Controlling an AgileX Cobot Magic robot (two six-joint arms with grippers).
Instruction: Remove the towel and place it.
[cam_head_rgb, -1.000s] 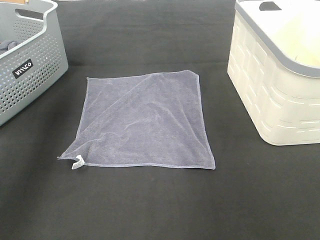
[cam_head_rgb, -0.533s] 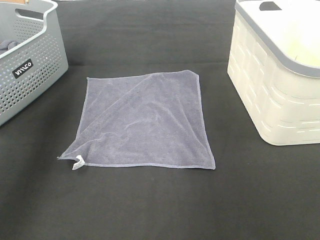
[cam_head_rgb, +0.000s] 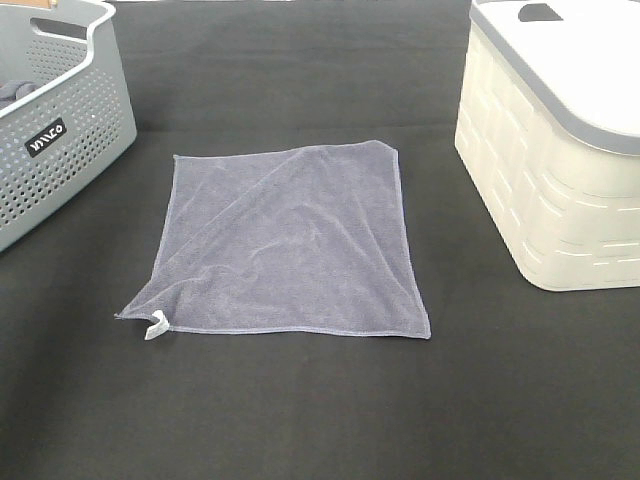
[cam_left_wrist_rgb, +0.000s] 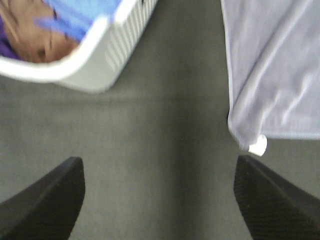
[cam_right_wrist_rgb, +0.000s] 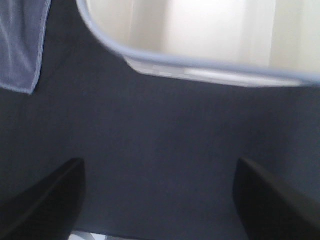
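Observation:
The towel (cam_head_rgb: 290, 240), a greyish-lavender square cloth, lies spread flat on the black table between two baskets, its small white tag (cam_head_rgb: 155, 327) at the near left corner. Neither arm shows in the exterior high view. In the left wrist view the towel (cam_left_wrist_rgb: 275, 70) and its tag (cam_left_wrist_rgb: 258, 146) lie off to one side of my left gripper (cam_left_wrist_rgb: 160, 200), whose dark fingers stand wide apart over bare cloth-covered table. My right gripper (cam_right_wrist_rgb: 160, 200) is open too, hovering over the table, with a corner of the towel (cam_right_wrist_rgb: 20, 45) at the picture's edge.
A grey perforated basket (cam_head_rgb: 55, 130) stands at the far left with some cloth inside it. A cream basket with a grey rim (cam_head_rgb: 560, 150) stands at the far right. A black cloth (cam_head_rgb: 320, 410) covers the table.

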